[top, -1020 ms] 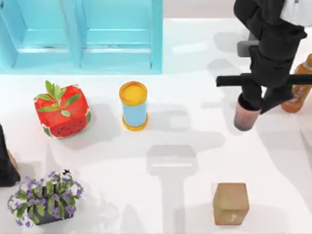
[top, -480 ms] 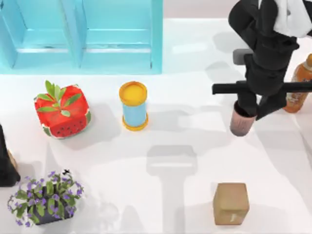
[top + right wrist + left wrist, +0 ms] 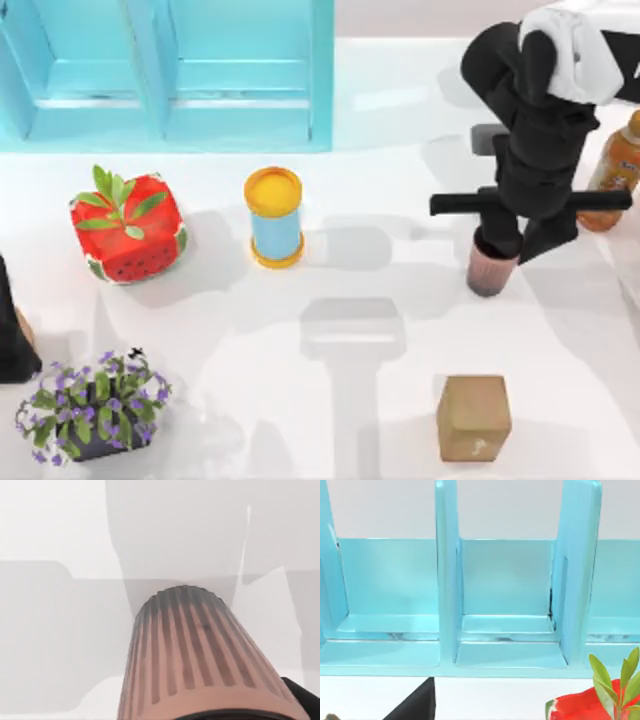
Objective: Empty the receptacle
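Shifted leftward and toward the bench's near edge over the last second, the right tool (image 3: 497, 245) carries the ribbed pink cup (image 3: 490, 270).
It grips the cup by its rim, right of the yellow-topped can (image 3: 274, 217); the left arm is parked at far left.

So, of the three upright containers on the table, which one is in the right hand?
The pink ribbed cup, under the right hand. The blue can with the yellow lid stands alone mid-table, and the orange bottle stands at the right edge, both untouched.
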